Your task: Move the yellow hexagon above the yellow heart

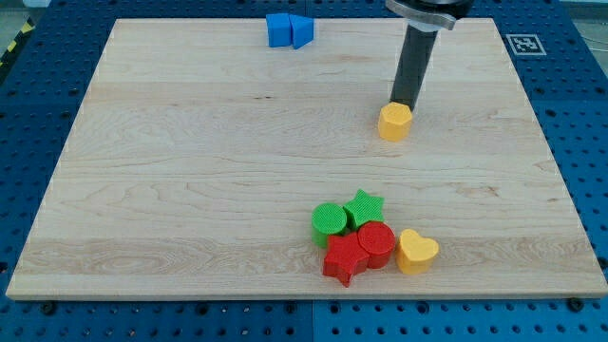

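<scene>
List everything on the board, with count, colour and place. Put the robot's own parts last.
yellow hexagon: one, yellow, upper right of centre.
yellow heart: one, yellow, lower right, at the cluster's right end.
red cylinder: one, red, left of the heart.
red star: one, red, cluster's bottom.
green star: one, green, cluster's top.
green cylinder: one, green, cluster's left.
blue blocks: two, blue, touching, at the view's top edge; shapes unclear.
board: one, pale wood.
my tip: one, dark rod, at the hexagon's upper edge.
</scene>
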